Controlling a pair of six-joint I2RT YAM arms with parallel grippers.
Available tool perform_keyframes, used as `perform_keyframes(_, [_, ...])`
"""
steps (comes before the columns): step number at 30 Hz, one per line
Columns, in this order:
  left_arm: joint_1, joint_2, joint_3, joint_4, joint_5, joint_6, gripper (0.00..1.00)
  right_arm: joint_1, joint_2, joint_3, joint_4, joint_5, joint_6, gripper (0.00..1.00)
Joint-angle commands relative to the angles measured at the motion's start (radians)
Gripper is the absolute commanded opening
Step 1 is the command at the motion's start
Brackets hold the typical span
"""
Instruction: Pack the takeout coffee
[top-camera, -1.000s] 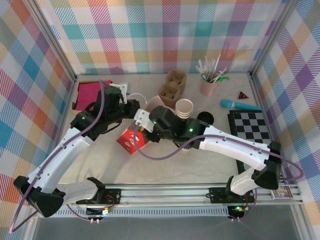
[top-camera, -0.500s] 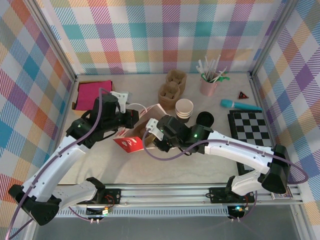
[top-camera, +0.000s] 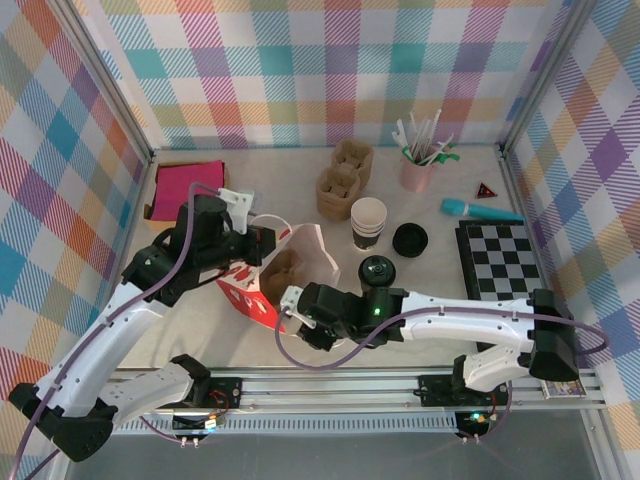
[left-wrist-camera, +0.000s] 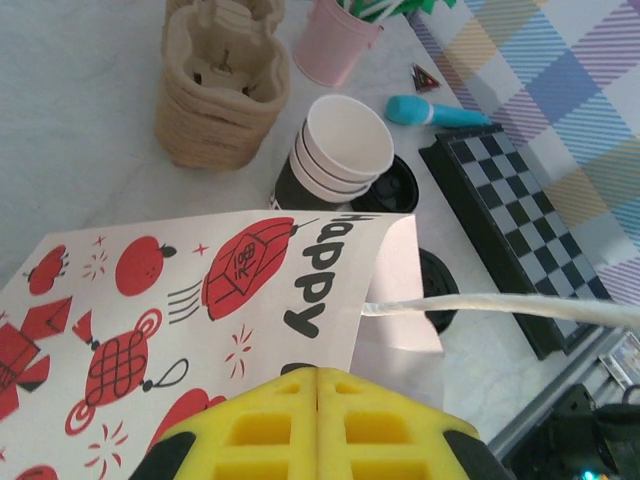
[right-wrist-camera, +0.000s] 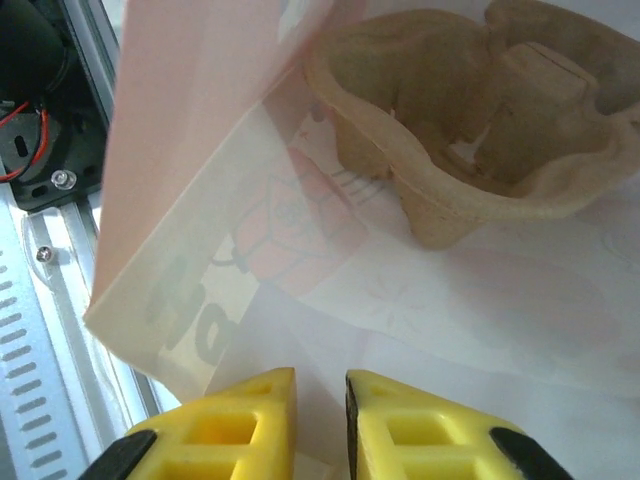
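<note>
Paper bag (left-wrist-camera: 200, 290) pinched in shut left pincer (left-wrist-camera: 318, 378), right pincer (right-wrist-camera: 320, 380) barely parted at its mouth

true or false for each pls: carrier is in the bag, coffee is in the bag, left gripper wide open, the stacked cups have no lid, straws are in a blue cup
1. The cup carrier sits inside the paper bag. True.
2. The takeout coffee is in the bag. False: it stands on the table, to the right of the bag.
3. The left gripper is wide open. False: its fingers are shut, at the bag's rim.
4. The stack of paper cups has no lid on it. True: the top cup is open.
5. The straws stand in a blue cup. False: they stand in a pink cup.
</note>
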Motion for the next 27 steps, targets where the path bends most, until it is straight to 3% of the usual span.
perform_keyframes(1, [0.003, -0.035, -0.027, -0.01, 0.057, 0.014, 0.0, 0.012, 0.025, 0.011, 0.003, 0.011, 0.043, 0.25])
perform_keyframes(7, [0.003, -0.084, -0.078, -0.054, 0.068, 0.009, 0.0, 0.015, 0.01, 0.005, 0.006, -0.013, 0.071, 0.31])
perform_keyframes(17, [-0.001, -0.132, -0.118, -0.081, 0.067, -0.005, 0.0, -0.005, -0.048, 0.091, -0.054, 0.072, 0.104, 0.42])
perform_keyframes(22, [-0.003, -0.138, -0.13, -0.069, 0.077, -0.009, 0.0, -0.031, -0.045, 0.118, -0.01, 0.067, 0.026, 0.42])
perform_keyframes(27, [-0.002, -0.137, -0.123, -0.077, 0.071, 0.001, 0.0, -0.097, -0.047, 0.156, 0.009, -0.047, -0.102, 0.41])
